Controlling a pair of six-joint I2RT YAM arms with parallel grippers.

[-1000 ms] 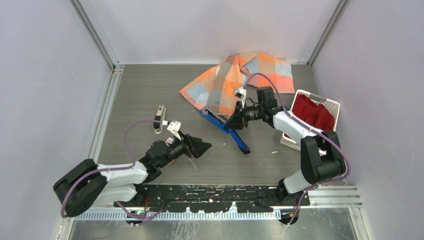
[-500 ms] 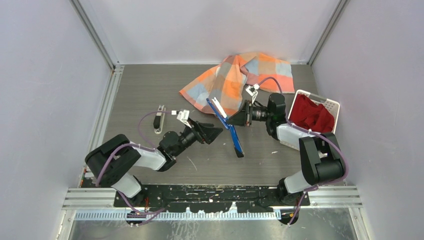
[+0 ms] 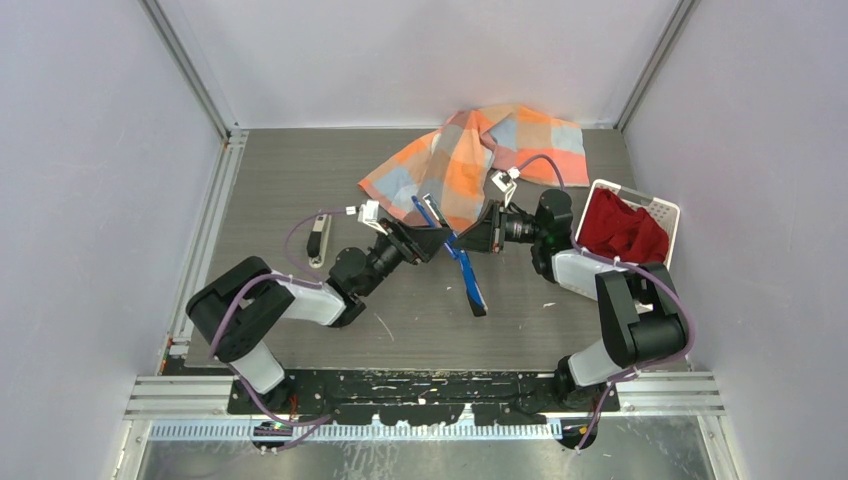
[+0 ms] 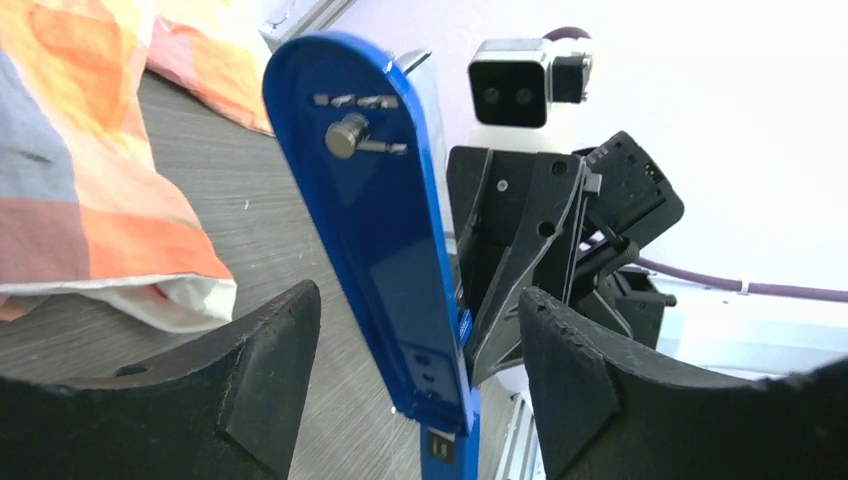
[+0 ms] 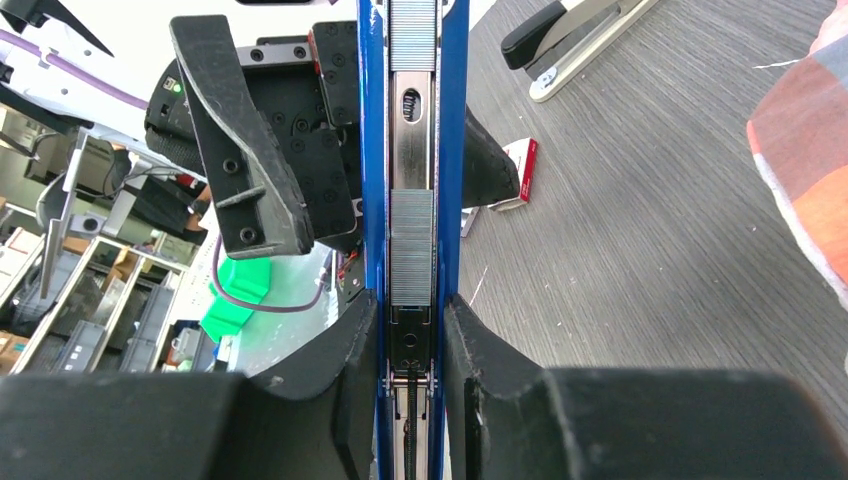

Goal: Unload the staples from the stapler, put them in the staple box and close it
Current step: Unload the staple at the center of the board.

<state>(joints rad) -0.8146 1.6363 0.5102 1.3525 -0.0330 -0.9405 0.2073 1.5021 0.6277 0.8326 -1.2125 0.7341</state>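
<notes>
The blue stapler (image 3: 452,250) hangs open, lifted off the table near the middle. My right gripper (image 3: 472,238) is shut on its silver magazine part (image 5: 412,330). Two grey strips of staples (image 5: 412,255) lie in the open channel, one near my fingers and one at the far end. My left gripper (image 3: 432,240) is open. Its jaws stand on either side of the stapler's blue arm (image 4: 390,230) without touching it, and my left gripper's midpoint (image 4: 420,385) lies near the hinge.
A checked orange cloth (image 3: 480,160) lies behind the stapler. A white basket (image 3: 665,212) holding red fabric stands at the right. A black-and-silver stapler (image 3: 319,238) lies at the left, and a small white-and-red box (image 5: 515,172) lies on the table.
My right gripper lifted the stapler off the table and turned it upright a second ago. My left arm has reached forward and right until its open jaws straddle the blue arm.
</notes>
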